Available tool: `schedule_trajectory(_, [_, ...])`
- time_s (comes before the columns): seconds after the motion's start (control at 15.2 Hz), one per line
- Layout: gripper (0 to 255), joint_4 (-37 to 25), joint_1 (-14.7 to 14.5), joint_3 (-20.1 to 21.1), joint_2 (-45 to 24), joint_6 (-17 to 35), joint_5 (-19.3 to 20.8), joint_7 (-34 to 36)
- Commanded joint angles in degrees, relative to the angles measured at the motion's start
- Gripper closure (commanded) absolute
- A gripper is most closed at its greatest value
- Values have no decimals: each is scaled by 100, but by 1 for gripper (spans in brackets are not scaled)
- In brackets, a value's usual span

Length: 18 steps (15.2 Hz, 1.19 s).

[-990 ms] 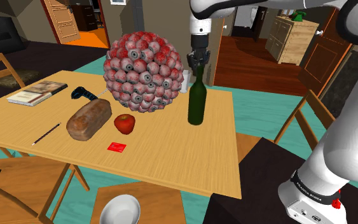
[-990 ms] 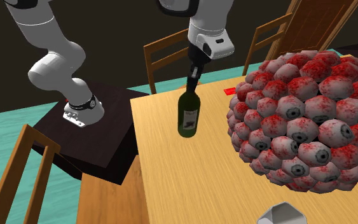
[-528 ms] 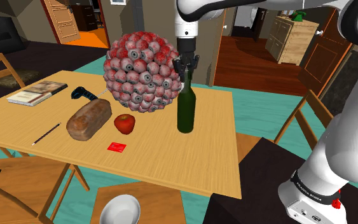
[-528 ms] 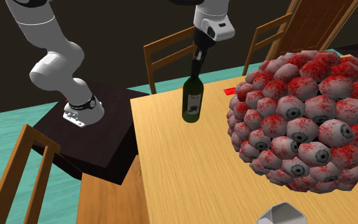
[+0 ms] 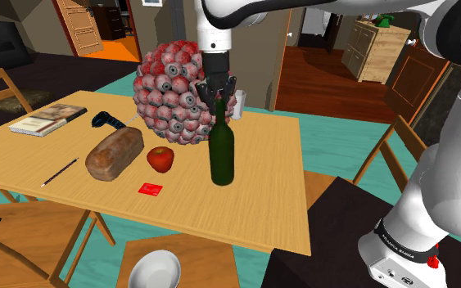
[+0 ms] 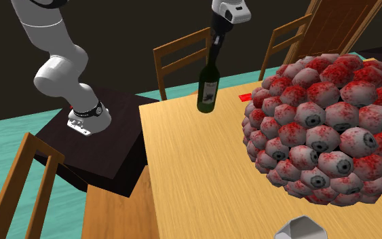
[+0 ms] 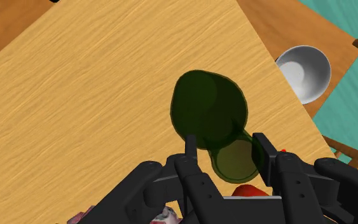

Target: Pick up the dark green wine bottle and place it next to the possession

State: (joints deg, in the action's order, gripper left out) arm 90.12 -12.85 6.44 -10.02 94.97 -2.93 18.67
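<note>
between the fingers point(image 7: 190, 153), clamped on its neck, the dark green wine bottle point(image 5: 222, 154) hangs upright, likely to land standing by the red card.

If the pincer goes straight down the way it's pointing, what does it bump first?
The dark green bottle the pincer grips by the neck; below that, probably the wooden table.

2 exterior views face table point(image 5: 249, 214) from opposite sides.
</note>
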Motion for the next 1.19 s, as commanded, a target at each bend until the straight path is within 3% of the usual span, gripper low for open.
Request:
schedule_trajectory(0.0, [255,-147,-158,107,-129,3,12,270])
schedule_trajectory(0.46, [255,-1064,-737,423,-805,-188,127,1155])
schedule_trajectory(0.79, [255,-2234,-1275,604,-1610,-519,300,1822])
schedule_trajectory(1.12, [255,-1730,-1249,593,-1534,-92,282,1791])
